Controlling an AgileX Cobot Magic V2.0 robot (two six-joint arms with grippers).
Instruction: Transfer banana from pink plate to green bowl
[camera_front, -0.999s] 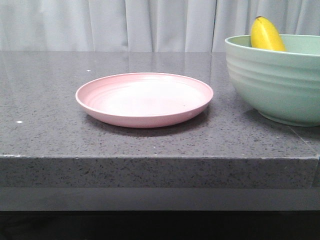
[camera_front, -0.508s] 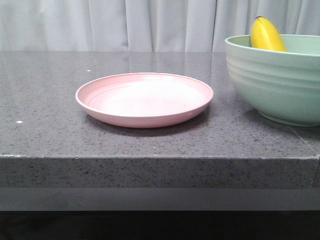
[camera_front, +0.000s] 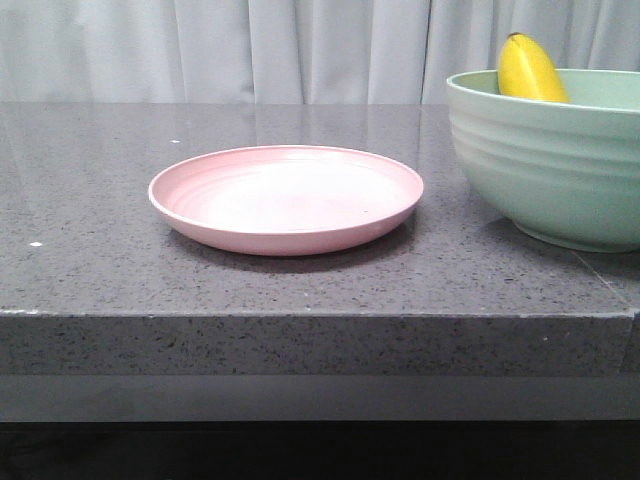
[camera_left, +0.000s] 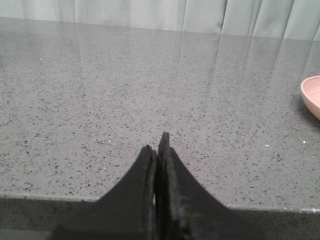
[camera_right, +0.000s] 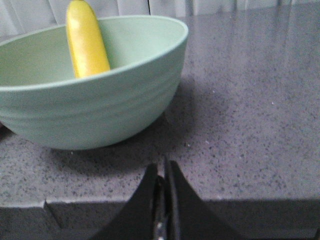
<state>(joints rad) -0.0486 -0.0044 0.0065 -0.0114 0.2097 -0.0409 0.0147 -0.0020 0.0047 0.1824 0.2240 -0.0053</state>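
Note:
The yellow banana (camera_front: 530, 70) leans upright inside the mint-green bowl (camera_front: 550, 170) at the right of the table; it also shows in the right wrist view (camera_right: 86, 42) against the bowl's (camera_right: 100, 110) inner wall. The pink plate (camera_front: 286, 197) sits empty at the table's middle; its edge shows in the left wrist view (camera_left: 311, 96). My left gripper (camera_left: 157, 147) is shut and empty, low at the table's front edge, left of the plate. My right gripper (camera_right: 161, 170) is shut and empty at the front edge, near the bowl. Neither gripper shows in the front view.
The grey speckled stone table (camera_front: 100, 250) has a thick front edge. A pale curtain (camera_front: 250, 50) hangs behind the table.
The plate and bowl sit very slightly further left in the front view than before; my right gripper has moved lower.

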